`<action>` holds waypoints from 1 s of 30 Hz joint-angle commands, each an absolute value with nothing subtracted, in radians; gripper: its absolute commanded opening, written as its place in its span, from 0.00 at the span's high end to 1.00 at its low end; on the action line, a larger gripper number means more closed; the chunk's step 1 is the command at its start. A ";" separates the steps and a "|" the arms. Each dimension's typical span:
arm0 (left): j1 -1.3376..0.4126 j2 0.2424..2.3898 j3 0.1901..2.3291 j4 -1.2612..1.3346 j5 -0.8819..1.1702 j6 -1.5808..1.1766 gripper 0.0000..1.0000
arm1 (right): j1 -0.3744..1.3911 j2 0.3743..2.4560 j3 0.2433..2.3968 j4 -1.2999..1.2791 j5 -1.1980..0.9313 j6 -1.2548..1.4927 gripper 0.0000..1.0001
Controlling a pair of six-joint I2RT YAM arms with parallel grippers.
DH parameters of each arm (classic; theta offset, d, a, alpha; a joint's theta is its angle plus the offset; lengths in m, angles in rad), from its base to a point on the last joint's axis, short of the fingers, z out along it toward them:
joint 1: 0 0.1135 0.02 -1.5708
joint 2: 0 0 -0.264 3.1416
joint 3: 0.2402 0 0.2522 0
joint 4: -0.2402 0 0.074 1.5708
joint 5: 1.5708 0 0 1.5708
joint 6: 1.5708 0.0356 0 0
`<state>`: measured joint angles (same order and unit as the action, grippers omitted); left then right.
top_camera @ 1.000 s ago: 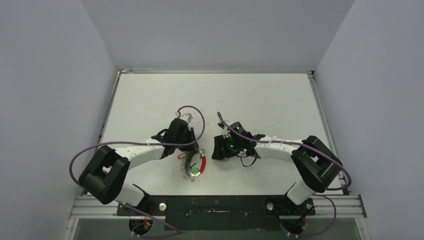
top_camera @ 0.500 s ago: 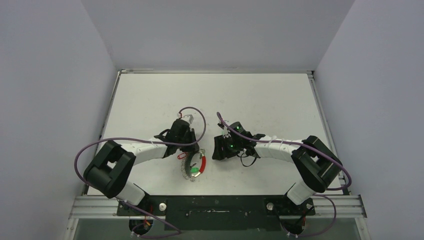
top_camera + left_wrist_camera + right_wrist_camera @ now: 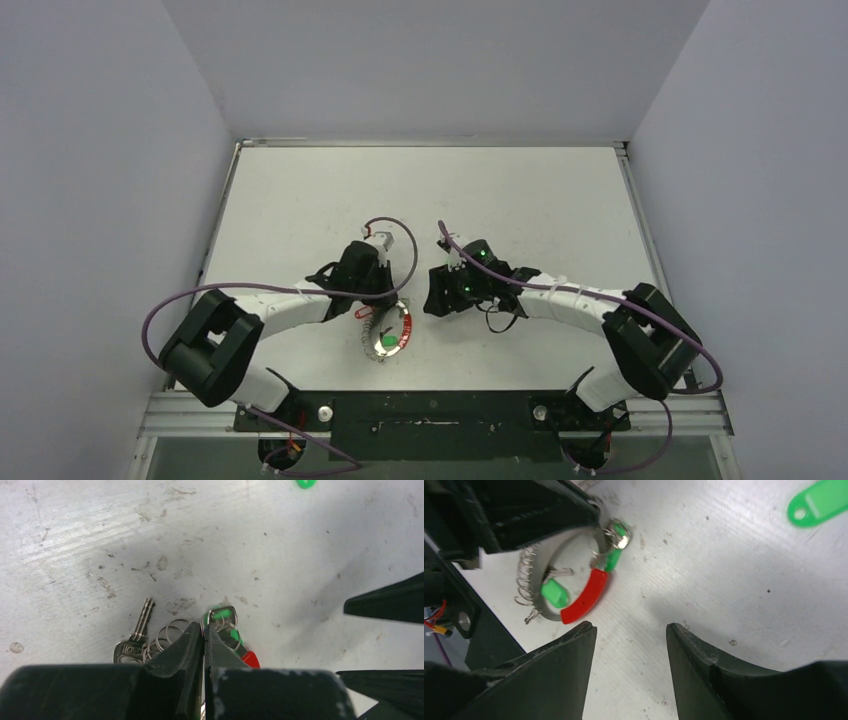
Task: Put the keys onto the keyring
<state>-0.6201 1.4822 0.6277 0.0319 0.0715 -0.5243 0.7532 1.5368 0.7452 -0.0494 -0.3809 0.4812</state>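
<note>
The keyring (image 3: 390,330) lies at the near middle of the table, its red arc (image 3: 584,597) facing my right gripper. Green key tags (image 3: 555,592) hang on it. My left gripper (image 3: 204,630) is shut on the keyring's thin metal band at its far edge. A silver key (image 3: 134,642) with small loops lies just left of the fingers, and a green tag (image 3: 222,615) lies just beyond them. My right gripper (image 3: 629,627) stands open over bare table a little right of the ring, holding nothing. Another green-tagged key (image 3: 819,502) lies loose farther out.
A small red key tag (image 3: 365,312) lies by the ring's left side, close under my left wrist. The two grippers (image 3: 432,298) are near each other at the table's (image 3: 520,190) near middle. Grey walls close in both sides and the back.
My left gripper's jaws have closed onto the ring's band, and that arm has edged slightly toward the ring. The right arm has shifted a little; its jaws stay open.
</note>
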 commanded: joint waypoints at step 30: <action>-0.682 0.793 0.296 0.413 0.686 0.147 1.00 | 0.790 1.175 0.563 0.499 -0.819 0.027 0.46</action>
<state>-0.6720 0.8131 0.2981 0.2779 0.6178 0.0959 0.7670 1.1755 0.5446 0.3889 -0.7334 0.0875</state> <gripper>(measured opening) 0.012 0.559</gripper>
